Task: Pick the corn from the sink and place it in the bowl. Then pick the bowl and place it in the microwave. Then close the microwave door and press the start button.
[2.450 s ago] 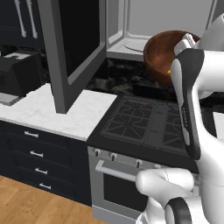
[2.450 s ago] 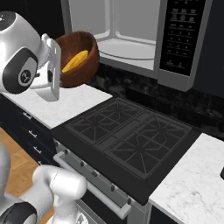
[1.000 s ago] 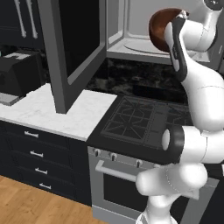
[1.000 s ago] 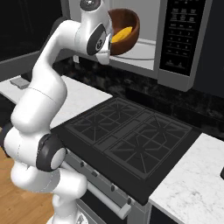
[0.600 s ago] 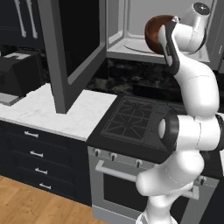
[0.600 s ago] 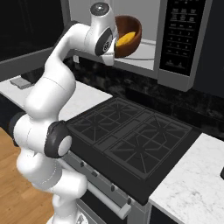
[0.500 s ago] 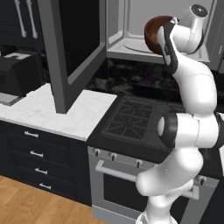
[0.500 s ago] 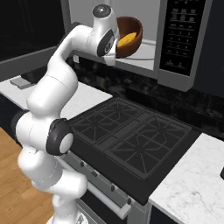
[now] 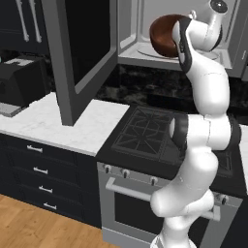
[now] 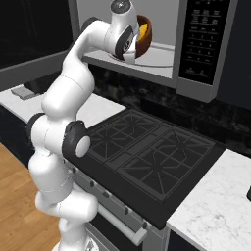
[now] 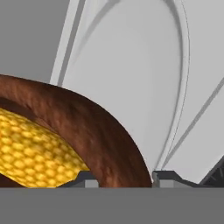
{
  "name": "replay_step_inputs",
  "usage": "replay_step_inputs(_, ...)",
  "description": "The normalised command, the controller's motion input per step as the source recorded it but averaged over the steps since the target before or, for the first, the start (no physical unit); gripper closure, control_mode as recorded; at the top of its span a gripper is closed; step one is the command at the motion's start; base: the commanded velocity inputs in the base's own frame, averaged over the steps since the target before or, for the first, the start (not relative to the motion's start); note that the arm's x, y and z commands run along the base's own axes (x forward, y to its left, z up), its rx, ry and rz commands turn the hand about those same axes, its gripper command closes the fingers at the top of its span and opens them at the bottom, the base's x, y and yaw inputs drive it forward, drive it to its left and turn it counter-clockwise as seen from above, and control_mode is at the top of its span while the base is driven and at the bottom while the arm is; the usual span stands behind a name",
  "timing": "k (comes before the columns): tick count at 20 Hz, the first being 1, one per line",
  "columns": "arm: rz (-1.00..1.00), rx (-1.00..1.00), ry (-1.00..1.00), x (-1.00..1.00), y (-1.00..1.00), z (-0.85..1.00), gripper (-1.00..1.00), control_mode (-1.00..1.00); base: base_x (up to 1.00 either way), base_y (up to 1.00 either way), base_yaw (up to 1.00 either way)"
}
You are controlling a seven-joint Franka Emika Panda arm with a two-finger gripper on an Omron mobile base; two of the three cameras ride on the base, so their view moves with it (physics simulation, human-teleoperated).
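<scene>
Inside the glossy round bowl (image 11: 100, 131) lies pebbled yellow corn (image 11: 35, 153).

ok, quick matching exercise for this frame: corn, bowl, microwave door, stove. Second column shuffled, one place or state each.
Things:
1. corn
2. bowl
3. microwave door
4. stove

Places or states:
A. swung open, out over the white counter
B. inside the bowl
C. below the microwave, nothing on its burners
D. held by the gripper at its rim, inside the microwave's mouth over the turntable

Pairs: 1-B, 2-D, 3-A, 4-C
</scene>
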Motion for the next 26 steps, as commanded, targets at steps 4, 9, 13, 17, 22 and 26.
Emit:
replay_step_inputs(4, 0.0, 0.0, 0.0, 0.65, -0.04, -0.05, 1.0, -1.0, 0.0, 0.0, 0.0)
replay_step_inputs(9, 0.0, 0.0, -0.01, 0.28, 0.0, -0.41, 1.0, -1.0, 0.0, 0.0, 0.0)
replay_step_inputs(13, 0.0, 0.0, -0.02, 0.0, 0.0, -0.59, -1.0, -1.0, 0.0, 0.0, 0.0)
replay_step_inputs(17, 0.0, 0.0, -0.13, 0.03, 0.0, -0.22, -1.0, -1.0, 0.0, 0.0, 0.0)
replay_step_inputs(22, 0.0, 0.0, -0.31, 0.0, 0.01, 0.0, -1.0, -1.0, 0.0, 0.0, 0.0)
replay_step_inputs(26, 0.0, 0.0, -0.58, -0.61, 0.25, -0.02, -1.0, -1.0, 0.0, 0.0, 0.0)
